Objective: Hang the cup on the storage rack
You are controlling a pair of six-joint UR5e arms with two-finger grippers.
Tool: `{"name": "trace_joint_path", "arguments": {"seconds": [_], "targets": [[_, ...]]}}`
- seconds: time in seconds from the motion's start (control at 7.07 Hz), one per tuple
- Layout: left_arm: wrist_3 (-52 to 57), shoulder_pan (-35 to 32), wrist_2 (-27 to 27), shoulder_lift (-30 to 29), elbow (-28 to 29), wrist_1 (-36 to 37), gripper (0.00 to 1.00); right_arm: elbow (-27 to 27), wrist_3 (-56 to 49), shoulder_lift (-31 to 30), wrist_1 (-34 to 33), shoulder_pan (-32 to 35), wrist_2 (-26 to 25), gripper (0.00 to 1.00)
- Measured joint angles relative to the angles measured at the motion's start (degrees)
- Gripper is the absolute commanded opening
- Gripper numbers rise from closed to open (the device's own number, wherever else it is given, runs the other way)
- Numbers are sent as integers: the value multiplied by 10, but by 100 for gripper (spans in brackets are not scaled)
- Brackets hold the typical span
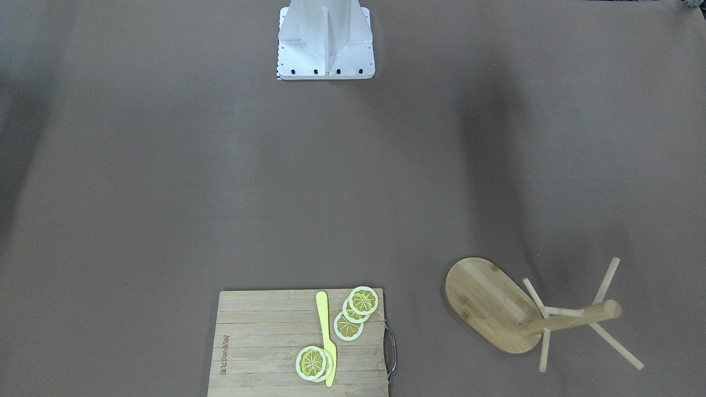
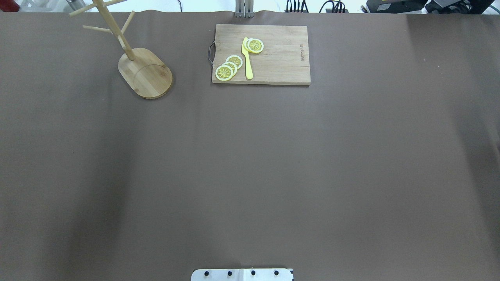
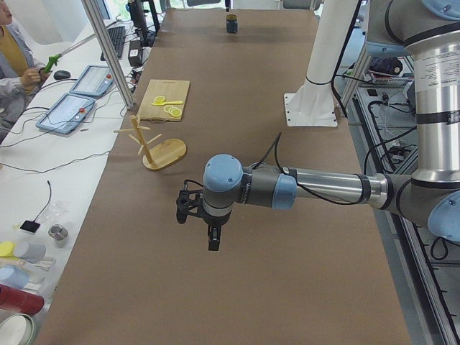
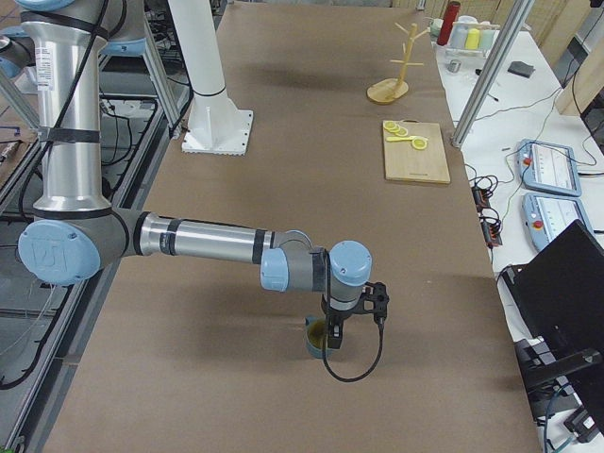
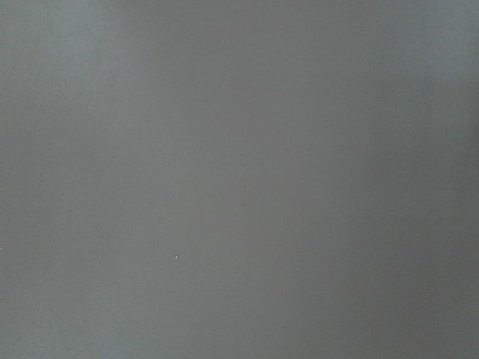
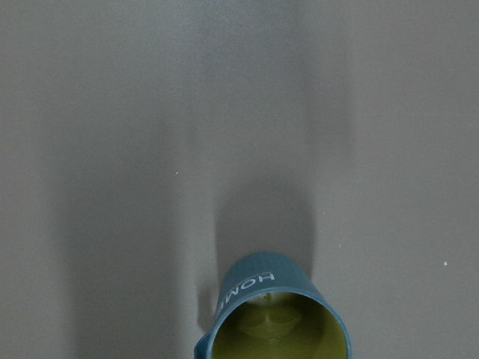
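close under our right wrist camera the slate-blue cylindrical mug (image 6: pixel 281 314) stands upright on the brown table cover (image 2: pixel 250 175), its yellow-olive inside open to us. its white lettering reads "home", printed in capitals and upside down from this angle. a bit of its loop handle shows at the lower left. our right gripper (image 4: pixel 332 338) hangs right at the mug's rim. we judge that it is placed to take the wall, which would leave the handle free for a peg. only the side view shows it, so we cannot tell how its jaws stand.

farther along the table lies the rectangular slatted wooden cutting board (image 2: pixel 281 58) with lemon slices (image 2: pixel 228 68) and a yellow plastic knife (image 2: pixel 247 58). its burnt-in brand mark is too small to read.

beyond that the light bamboo mug tree (image 2: pixel 145 72) stands upright with its pegs bare, well apart from the mug, so we expect a long carry.

farthest off, our left gripper (image 3: pixel 214 241) hovers over bare cover. we cannot tell its jaws either.
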Motion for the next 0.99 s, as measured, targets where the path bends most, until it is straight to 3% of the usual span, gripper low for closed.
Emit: {"name": "trace_joint_path", "arguments": {"seconds": [0.99], "targets": [[0,3,-31,29,2,-24,98,17,-6,-22,-10,-4,11,100]]}}
